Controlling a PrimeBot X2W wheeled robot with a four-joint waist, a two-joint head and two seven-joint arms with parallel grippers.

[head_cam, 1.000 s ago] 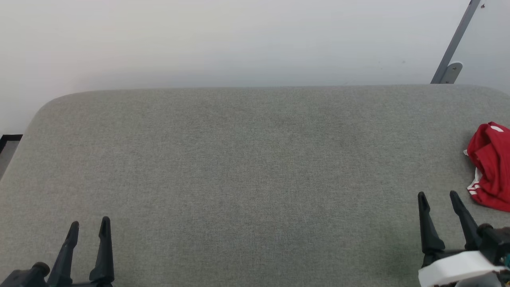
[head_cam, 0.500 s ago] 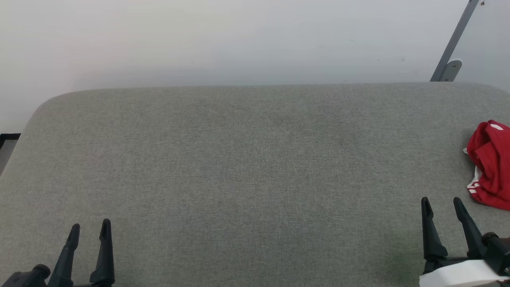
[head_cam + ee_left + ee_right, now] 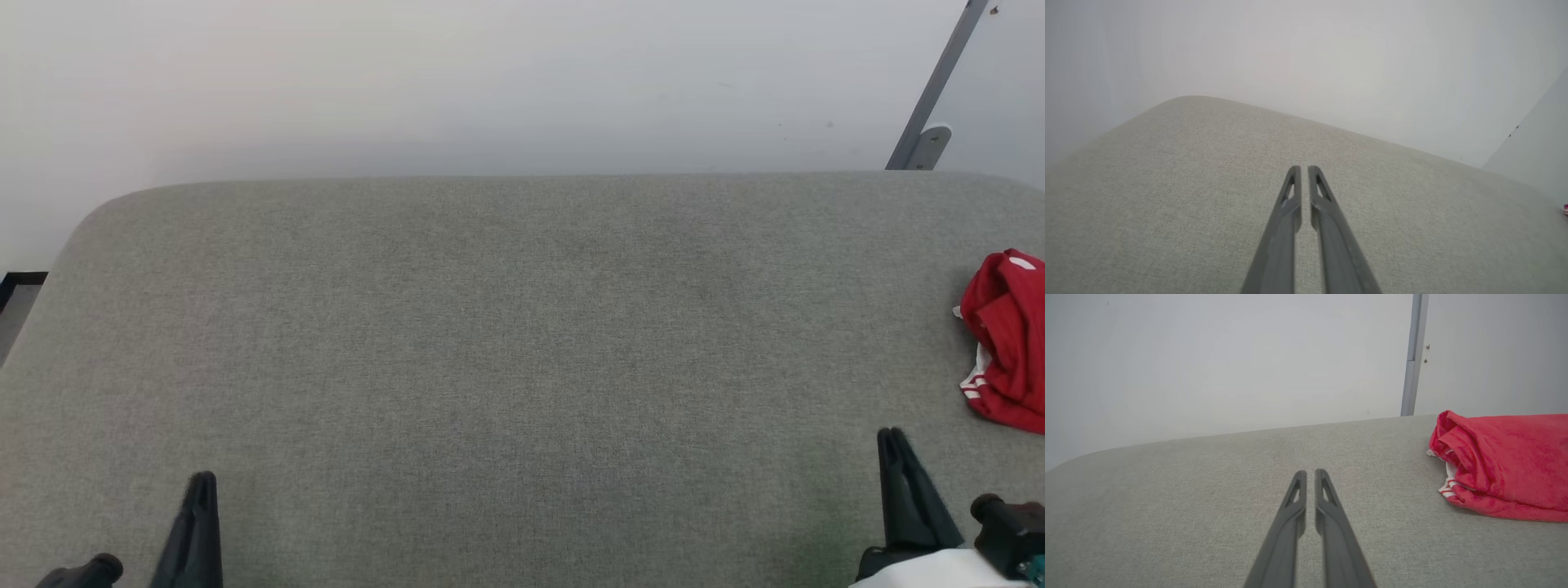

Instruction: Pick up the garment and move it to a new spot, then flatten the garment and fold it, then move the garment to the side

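The garment [image 3: 1004,343] is a crumpled red heap with white striped trim, lying at the far right edge of the grey fabric table [image 3: 522,327]. In the right wrist view the garment [image 3: 1502,465] lies to the right of my fingers, apart from them. My right gripper [image 3: 895,437] is shut and empty at the lower right, a short way in front of and left of the heap. My left gripper [image 3: 202,482] is shut and empty at the lower left, over bare table. In each wrist view the left gripper [image 3: 1304,168] and the right gripper [image 3: 1310,473] show fingers nearly touching.
A white wall stands behind the table's rounded far edge. A grey metal bar [image 3: 931,90] leans against the wall at the upper right, and the same bar [image 3: 1414,355] rises behind the garment in the right wrist view. A strip of floor [image 3: 15,302] shows past the table's left end.
Both grippers have gone from open to shut. Both have also drawn back a little toward the bottom of the head view. The garment lies as before.
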